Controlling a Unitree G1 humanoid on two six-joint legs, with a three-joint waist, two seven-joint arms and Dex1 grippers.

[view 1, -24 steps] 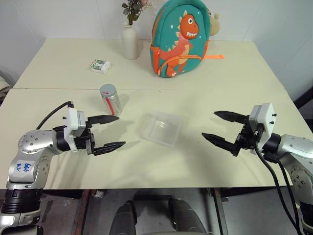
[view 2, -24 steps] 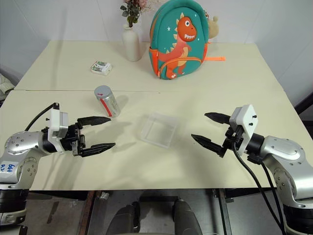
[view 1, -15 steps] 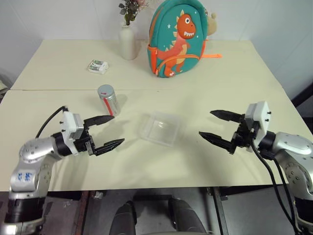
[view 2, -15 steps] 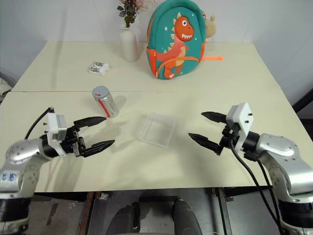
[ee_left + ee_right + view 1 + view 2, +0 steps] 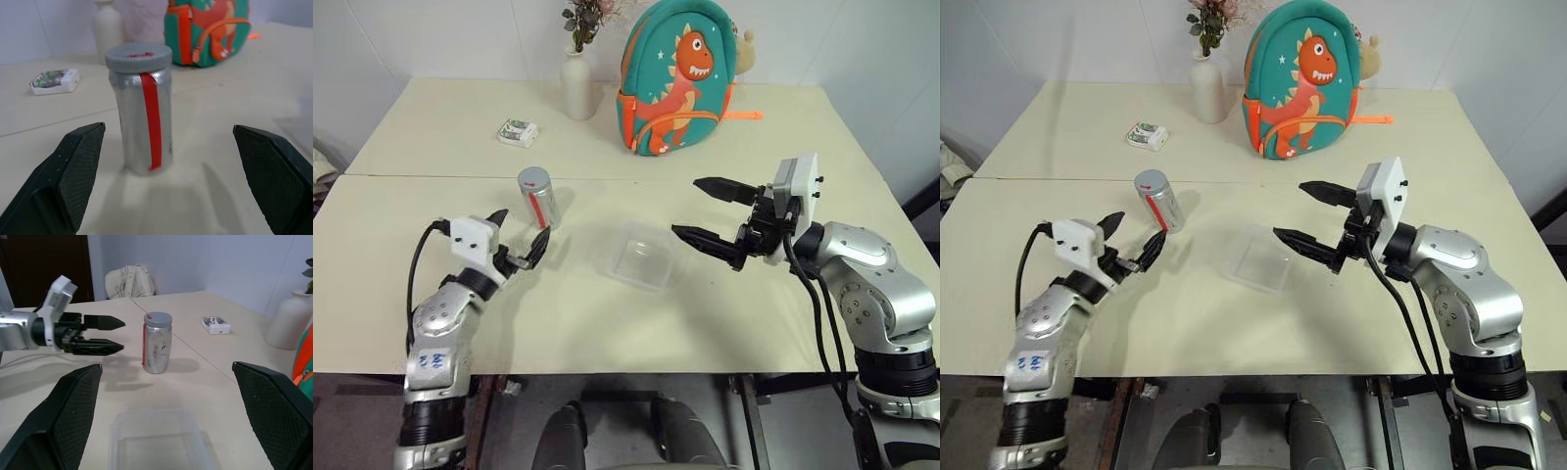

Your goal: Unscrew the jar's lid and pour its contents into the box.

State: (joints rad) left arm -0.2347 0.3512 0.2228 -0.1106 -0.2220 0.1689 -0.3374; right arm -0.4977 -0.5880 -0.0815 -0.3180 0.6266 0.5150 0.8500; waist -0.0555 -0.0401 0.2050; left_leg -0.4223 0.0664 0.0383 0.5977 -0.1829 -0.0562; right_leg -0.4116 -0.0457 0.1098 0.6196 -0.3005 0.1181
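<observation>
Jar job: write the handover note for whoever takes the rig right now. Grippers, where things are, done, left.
Left gripper: open, empty, aimed at the jar from just short of it, not touching.
Right gripper: open, empty, raised over the table by the far right side of the box.
Jar: upright on the table, red streak on its side, left of the box and apart from it.
Lid: on the jar, red mark on top.
Contents: hidden inside the closed jar.
Box: on the table between the arms, looks empty.
Done: nothing yet.
Left: grip the jar, unscrew the lid, pour into the box.
</observation>
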